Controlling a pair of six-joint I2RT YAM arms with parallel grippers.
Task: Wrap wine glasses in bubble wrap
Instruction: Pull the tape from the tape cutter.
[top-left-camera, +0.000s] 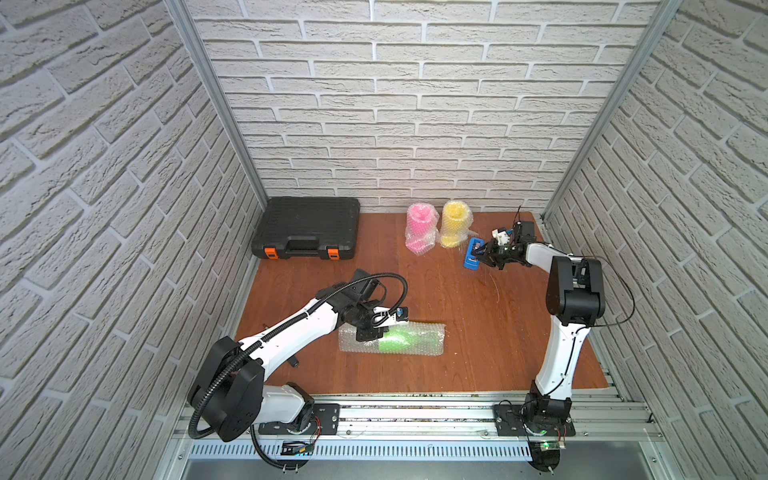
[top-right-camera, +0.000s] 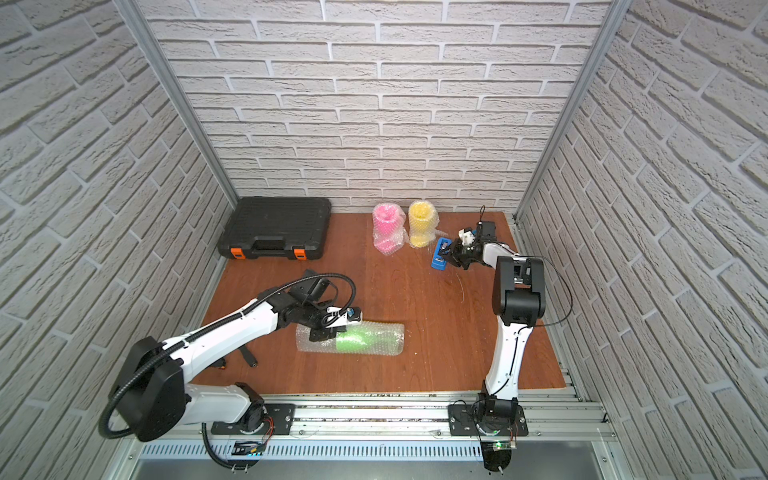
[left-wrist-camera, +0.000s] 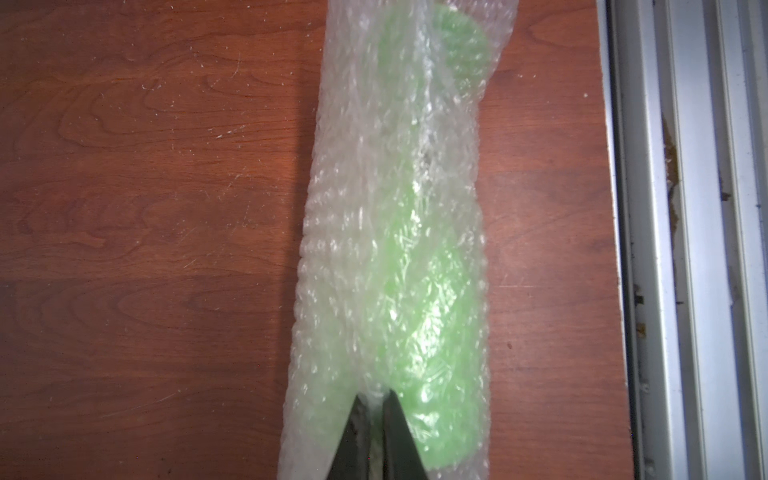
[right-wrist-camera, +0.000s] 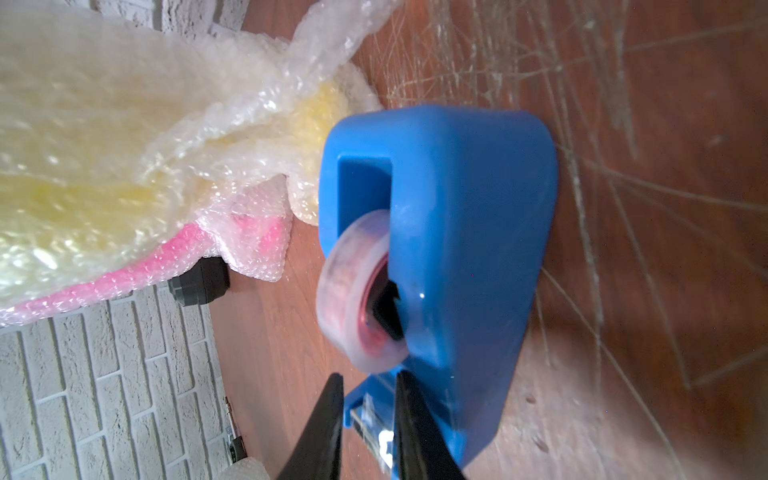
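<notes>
While the left claw (left-wrist-camera: 375, 395) pinches the bubble wrap (left-wrist-camera: 353, 249) round the green glass (left-wrist-camera: 432, 324), the right claw (right-wrist-camera: 369, 376) straddles the tape dispenser (right-wrist-camera: 465, 208), grip undetermined.

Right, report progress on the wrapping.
Done: pink glass and yellow glass stand wrapped at the back.
In hand: green glass lies rolled in wrap, which the left tool pinches. The right tool straddles the dispenser at its cutter end, jaws apart.
Left: probably taping that roll closed.

White brick-pattern walls (top-left-camera: 415, 104) enclose a reddish wooden tabletop (top-left-camera: 436, 299) with a black case (top-left-camera: 307, 226) at the back.
</notes>
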